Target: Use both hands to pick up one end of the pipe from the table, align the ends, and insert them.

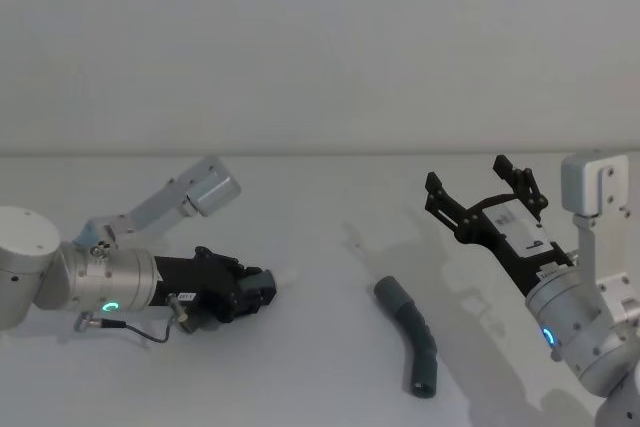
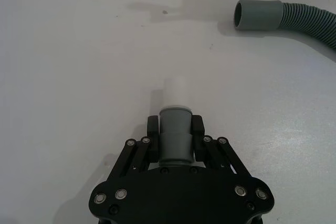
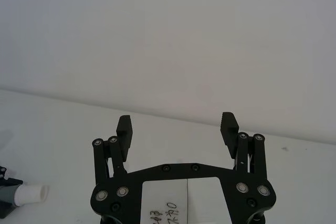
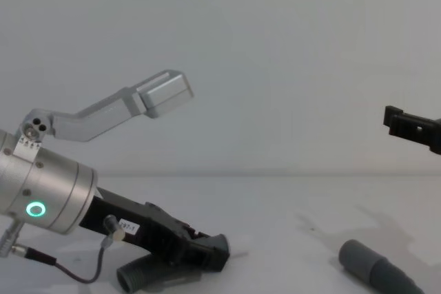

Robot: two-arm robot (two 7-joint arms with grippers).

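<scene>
I'm pinching the cuff (image 2: 176, 140) at one end of the pipe (image 1: 418, 332) in my left gripper (image 1: 268, 282), fingers (image 2: 198, 125) pressed on either side of it, and its narrower white tip (image 1: 287, 274) is sticking out past them. That gripper is sitting low over the tabletop (image 1: 320, 207) on my left side, pointing across toward my right. From the chest view the corrugated length (image 4: 141, 275) is trailing under the left gripper (image 4: 217, 246) close to the surface. The other end, the plain grey cuff (image 1: 392, 294), is lying on the tabletop between my two arms, nearer the right one, with its open mouth (image 2: 260, 15) facing roughly away from me. A stretch of white tabletop is lying between the white tip and that mouth, and the two are pointing past each other rather than in line. From the cuff the pipe is curving back toward me; I cannot tell how it runs on to my left side. My right gripper (image 1: 470, 179) is hanging raised above the tabletop on the right, fingers (image 3: 229, 127) spread wide and holding nothing, well apart from the plain grey cuff. A thin cable (image 1: 130, 327) is looping from my left wrist, and a pale wall (image 1: 320, 47) is standing behind the tabletop.
</scene>
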